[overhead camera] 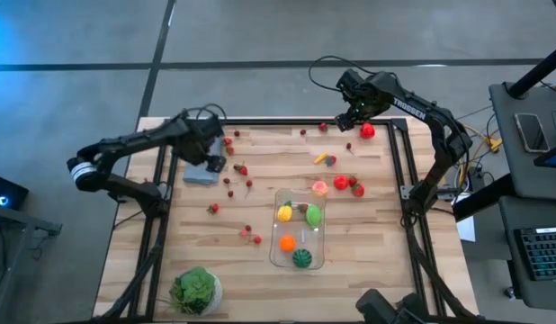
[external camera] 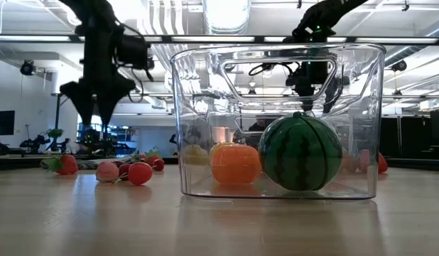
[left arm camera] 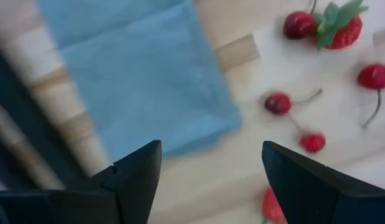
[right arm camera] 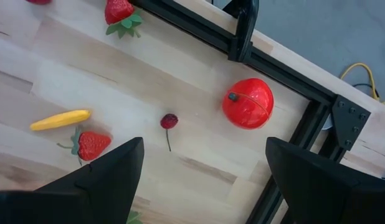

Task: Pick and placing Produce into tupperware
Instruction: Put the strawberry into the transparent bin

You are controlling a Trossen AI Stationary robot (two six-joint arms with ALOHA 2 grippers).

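Observation:
The clear tupperware [overhead camera: 299, 229] stands on the table's near middle and holds a yellow piece [overhead camera: 284, 212], a green piece [overhead camera: 313, 214], an orange one [overhead camera: 287, 242] and the striped green ball [overhead camera: 302, 258]. In the low view the ball [external camera: 300, 151] rests on the tupperware's [external camera: 276, 121] floor. Small red berries [overhead camera: 229, 180] and other produce lie scattered on the wood. My left gripper [overhead camera: 214, 157] hangs open over the table's far left, with berries [left arm camera: 278, 102] ahead of it [left arm camera: 211, 149]. My right gripper [overhead camera: 352, 115] hovers open at the far right, above a red tomato [right arm camera: 248, 103] and a cherry [right arm camera: 169, 121].
A grey-blue folded cloth [left arm camera: 142, 74] lies under the left gripper. A leafy plant in a white pot [overhead camera: 196, 291] stands at the near left corner. A black metal frame [right arm camera: 286, 68] borders the table. A yellow piece [right arm camera: 60, 119] and strawberries [right arm camera: 93, 144] lie near the right gripper.

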